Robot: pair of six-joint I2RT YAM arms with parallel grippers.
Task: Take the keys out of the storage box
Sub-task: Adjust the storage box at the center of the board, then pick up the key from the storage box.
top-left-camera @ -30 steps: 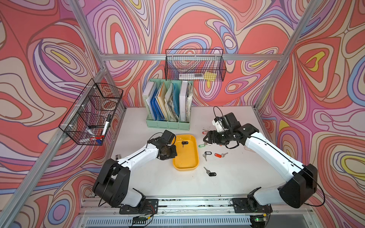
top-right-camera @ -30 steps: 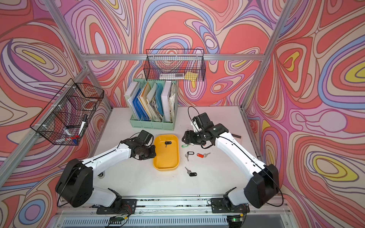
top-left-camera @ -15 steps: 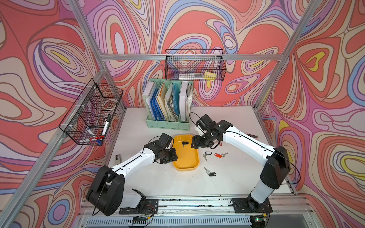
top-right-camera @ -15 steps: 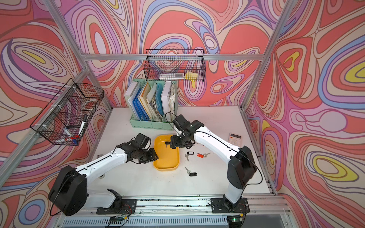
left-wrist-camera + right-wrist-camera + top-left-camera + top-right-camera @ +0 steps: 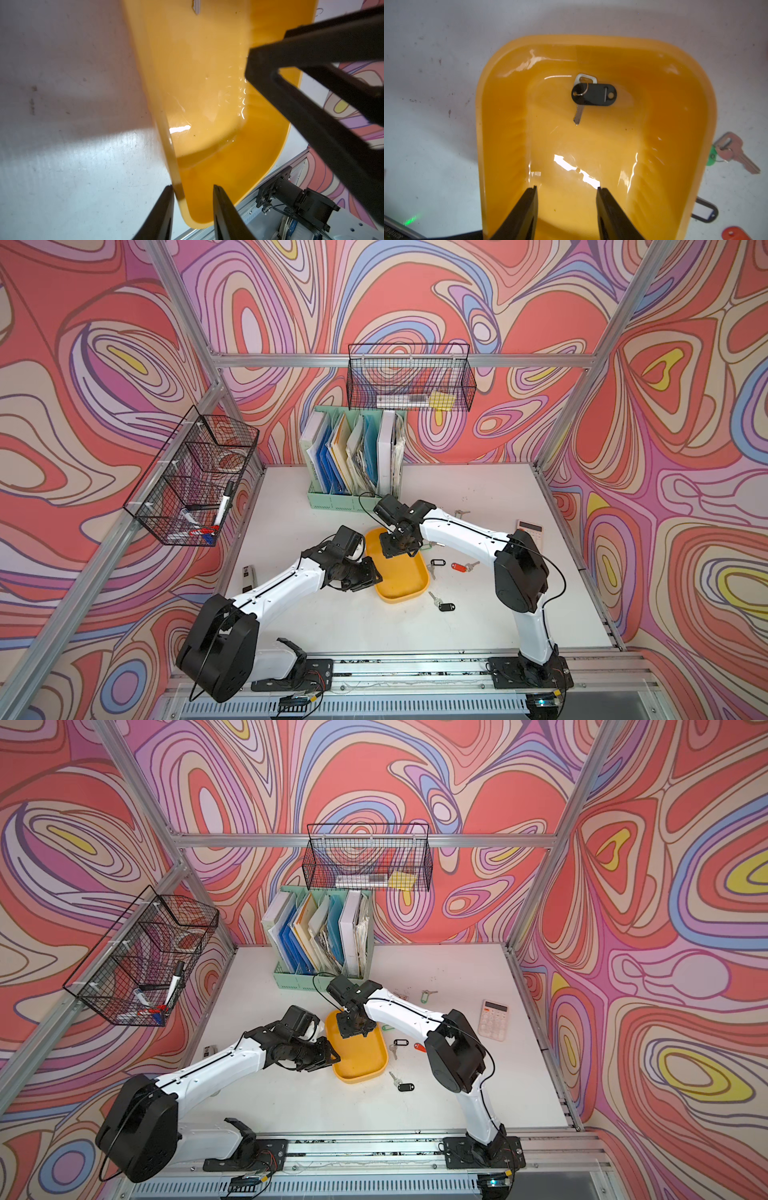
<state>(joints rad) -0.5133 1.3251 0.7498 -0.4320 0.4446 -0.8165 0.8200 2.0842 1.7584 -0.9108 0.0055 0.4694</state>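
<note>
The yellow storage box (image 5: 405,576) (image 5: 361,1056) lies mid-table, slightly askew. One key with a black tag (image 5: 593,94) rests inside near its far end. My right gripper (image 5: 566,188) (image 5: 399,549) hovers open over that end, nothing between its fingers. My left gripper (image 5: 193,187) (image 5: 372,572) is open and straddles the box's left rim (image 5: 166,135), one finger against the outer wall, the other inside and clear of it. Several keys lie on the table right of the box: a black tag (image 5: 437,562), a red tag (image 5: 459,567), a green tag (image 5: 711,155) and another black tag (image 5: 445,606).
A mint green file organiser (image 5: 353,472) stands just behind the box. Black wire baskets hang on the back wall (image 5: 409,381) and the left wall (image 5: 195,481). A calculator (image 5: 493,1019) lies at the far right, and a green-tagged key (image 5: 424,995) behind the right arm.
My right gripper has swung left from the keys on the table to above the box's far end, its jaws narrowing. My left gripper's jaws have widened at the rim.
</note>
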